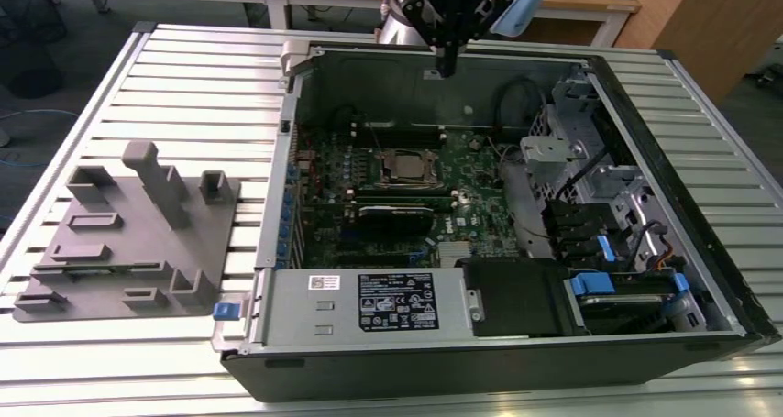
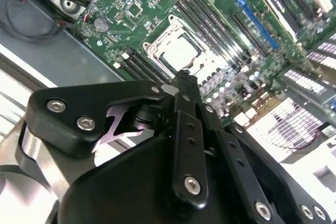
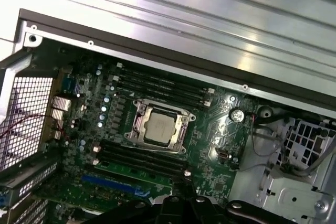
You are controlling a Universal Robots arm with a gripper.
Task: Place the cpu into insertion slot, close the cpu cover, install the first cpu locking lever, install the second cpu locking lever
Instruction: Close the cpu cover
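**CPU seated under cover, tool raised and empty**

Nearest in the exterior view: black computer case point(image 1: 490, 376), lying open-side-up on the slatted metal desk point(image 1: 183, 78). Power supply point(image 1: 367, 300) sits along the case's near edge. Drive bays with blue tabs point(image 1: 590, 284) are next to it, toward the exterior view's right. A grey fixture tray point(image 1: 123, 243) lies on the desk just beside the case, on the exterior view's left.

Further in: green motherboard point(image 1: 471, 174). The insertion slot point(image 3: 137, 125) sits mid-board between two banks of long black memory slots point(image 3: 157, 85). The cpu point(image 3: 159, 128) lies flat in the slot with its silver face up. The cpu cover point(image 3: 180, 129) lies down around it, with the chip face showing through its window. Can't tell from any view whether the locking levers are latched. A blue card slot point(image 3: 113, 184) runs beyond one memory bank.

Farthest back: the tool point(image 1: 446, 67) point(image 2: 185, 80) hangs over the far end of the case, above the board. It is clear of the cpu and touches nothing. Its fingers are pressed together into one narrow tip with nothing pinched between them. In the second wrist view the tip points toward the socket area, with the black linkages filling the foreground.
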